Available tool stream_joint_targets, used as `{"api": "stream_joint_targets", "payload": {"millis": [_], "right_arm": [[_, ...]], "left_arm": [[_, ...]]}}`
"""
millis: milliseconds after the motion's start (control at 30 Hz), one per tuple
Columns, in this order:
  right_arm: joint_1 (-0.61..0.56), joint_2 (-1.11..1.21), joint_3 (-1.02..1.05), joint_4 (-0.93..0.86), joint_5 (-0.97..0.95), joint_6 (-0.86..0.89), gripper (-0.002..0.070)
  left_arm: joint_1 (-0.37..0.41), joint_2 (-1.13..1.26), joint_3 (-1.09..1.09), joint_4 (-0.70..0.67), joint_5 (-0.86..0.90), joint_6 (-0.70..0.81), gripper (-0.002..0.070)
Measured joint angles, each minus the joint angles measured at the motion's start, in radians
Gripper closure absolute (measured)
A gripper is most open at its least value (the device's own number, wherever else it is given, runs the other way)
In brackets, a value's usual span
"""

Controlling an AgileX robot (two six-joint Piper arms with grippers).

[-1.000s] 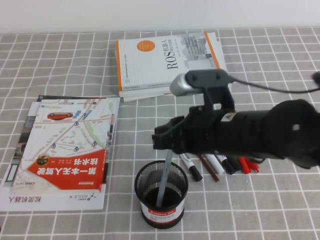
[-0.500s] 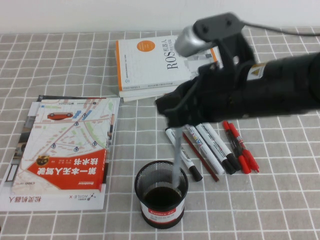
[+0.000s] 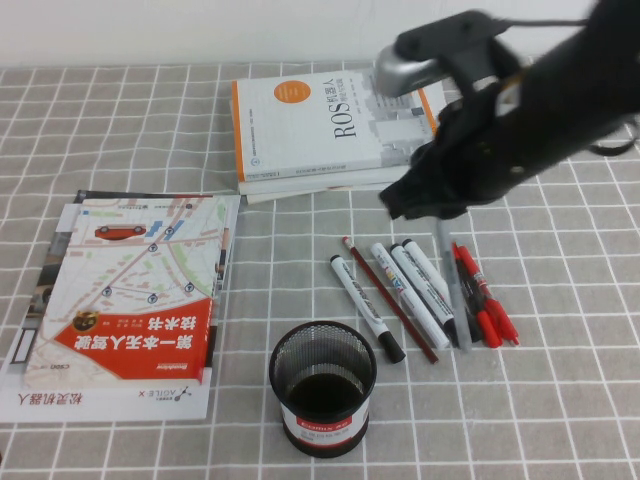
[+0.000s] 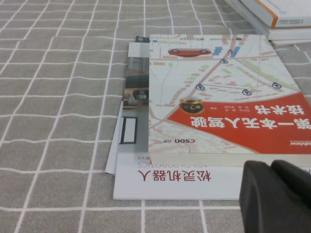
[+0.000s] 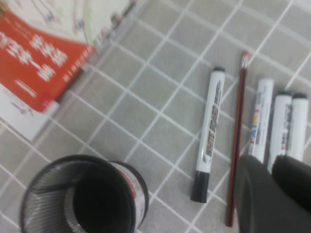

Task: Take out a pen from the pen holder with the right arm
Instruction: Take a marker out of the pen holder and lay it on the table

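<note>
The right claw point(image 3: 438, 218), clamped on the grey pen point(image 3: 452, 290) over the markers point(image 3: 420, 285), should lay it flat before opening; the left claw point(image 4: 277, 194) sits closed at the red book's point(image 4: 228, 97) edge.

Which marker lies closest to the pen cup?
The white marker left of the pencil, black cap toward the cup. Right claw holds a grey pen over the row; left claw beside the booklet.

Right gripper point(image 3: 440, 217) with grey pen point(image 3: 456, 295) over marker row point(image 3: 415, 285), beyond pen holder point(image 3: 322, 430).
</note>
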Motion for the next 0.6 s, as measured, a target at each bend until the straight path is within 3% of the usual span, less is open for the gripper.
{"api": "stream_joint_targets", "payload": {"millis": [600], "right_arm": [[-0.008, 0.481, -0.360, 0.035, 0.087, -0.090, 0.0661]], "left_arm": [[0.000, 0.000, 0.000, 0.000, 0.000, 0.000, 0.0678]]}}
